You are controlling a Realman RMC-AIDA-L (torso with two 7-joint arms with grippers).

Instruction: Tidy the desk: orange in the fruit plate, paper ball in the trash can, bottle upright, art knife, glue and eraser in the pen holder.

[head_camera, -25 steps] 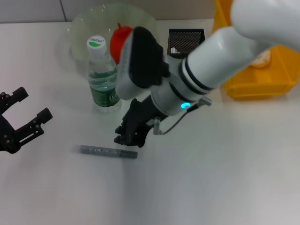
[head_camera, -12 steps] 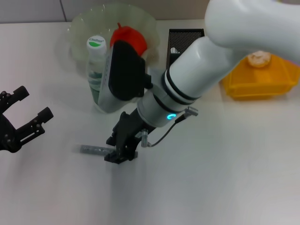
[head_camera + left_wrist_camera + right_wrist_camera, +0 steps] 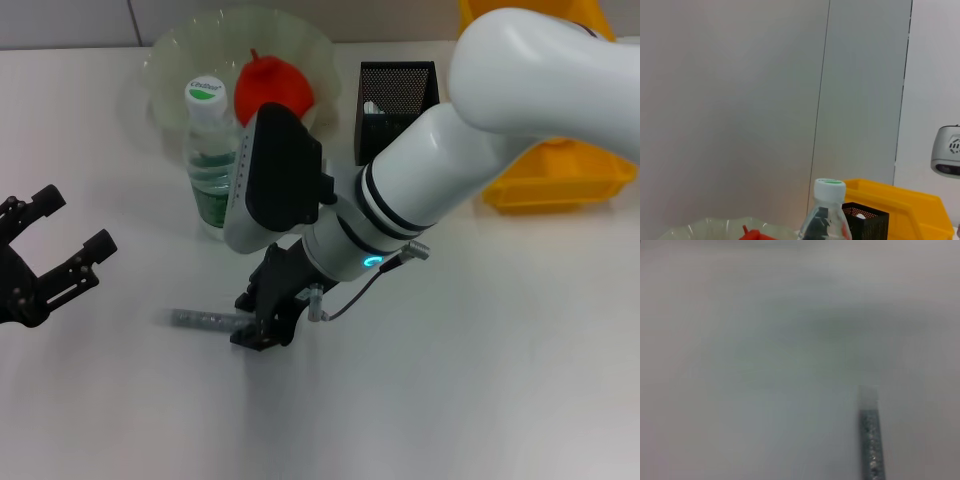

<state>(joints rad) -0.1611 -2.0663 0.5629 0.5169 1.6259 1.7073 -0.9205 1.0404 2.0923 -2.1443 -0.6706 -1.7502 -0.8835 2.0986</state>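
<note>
A grey speckled stick (image 3: 205, 320) lies flat on the white desk; it is the glue or the art knife, I cannot tell which. My right gripper (image 3: 260, 322) is down at its right end, open, with one finger on each side of the stick. The right wrist view shows the stick (image 3: 871, 440) with its pale cap. The bottle (image 3: 212, 160) stands upright just behind, and the left wrist view shows its top (image 3: 827, 210). The orange (image 3: 272, 85) sits in the fruit plate (image 3: 180, 55). The black mesh pen holder (image 3: 397, 85) is beside it. My left gripper (image 3: 55, 250) hangs open at the left edge.
A yellow bin (image 3: 560, 180) stands at the back right, partly behind my right arm. Something white (image 3: 372, 106) shows inside the pen holder. My right arm reaches across the middle of the desk, close in front of the bottle.
My right gripper has moved left and down from beside the stick onto its right end. The stick, the bottle and my left gripper have not moved.
</note>
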